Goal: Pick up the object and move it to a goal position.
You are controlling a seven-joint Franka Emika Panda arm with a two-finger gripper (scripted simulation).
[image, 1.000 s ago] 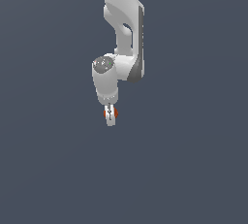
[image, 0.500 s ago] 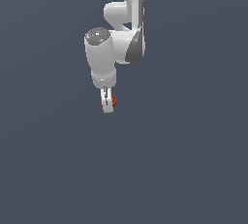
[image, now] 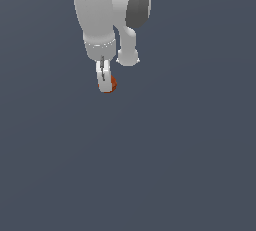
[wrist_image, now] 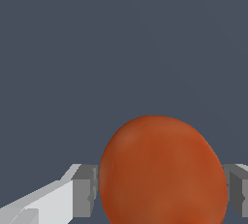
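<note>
The small orange-red ball [image: 112, 84] sits between the fingers of my white gripper [image: 106, 85], which is shut on it and holds it in the air below the arm. In the exterior view most of the ball is hidden behind the near finger [image: 103, 77]. In the wrist view the ball [wrist_image: 162, 169] fills the space between the two grey pads [wrist_image: 85, 189], which press on its sides.
The white arm [image: 100, 15] with its dark grey joint cover reaches down from the upper edge of the exterior view. Around it there is only a plain dark blue-grey background [image: 190, 150].
The arm has swung toward the camera and looks larger. The gripper, still shut on the ball, has risen in the exterior view and shifted a little to that view's left.
</note>
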